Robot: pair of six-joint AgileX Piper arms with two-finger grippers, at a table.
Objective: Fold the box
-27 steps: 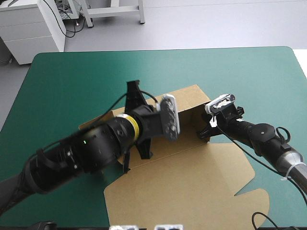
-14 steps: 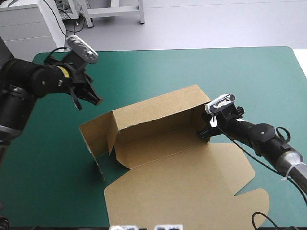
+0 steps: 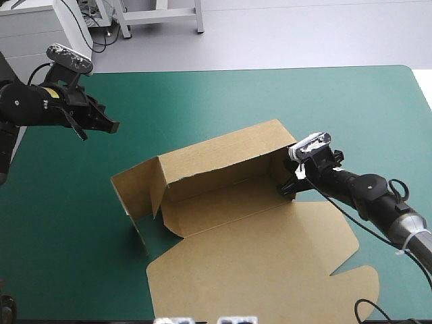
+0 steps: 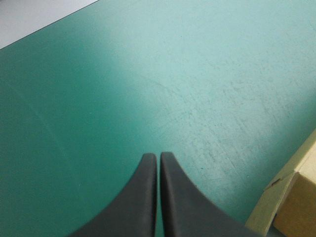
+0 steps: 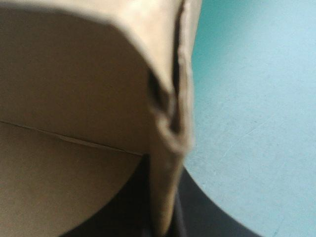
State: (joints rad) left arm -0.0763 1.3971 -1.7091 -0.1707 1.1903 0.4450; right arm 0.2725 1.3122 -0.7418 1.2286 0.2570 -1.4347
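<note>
Two things going on: left claw pinched together on nothing at the frame's upper left, right claw clamped on the right-hand wall of the box.

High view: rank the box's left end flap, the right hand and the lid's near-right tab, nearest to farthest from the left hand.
From the left hand, far left:
1. The left end flap, standing at the left of the box.
2. The right hand, across the box, shut on its right end wall.
3. The lid's near-right tab, lying flat, farthest.
</note>
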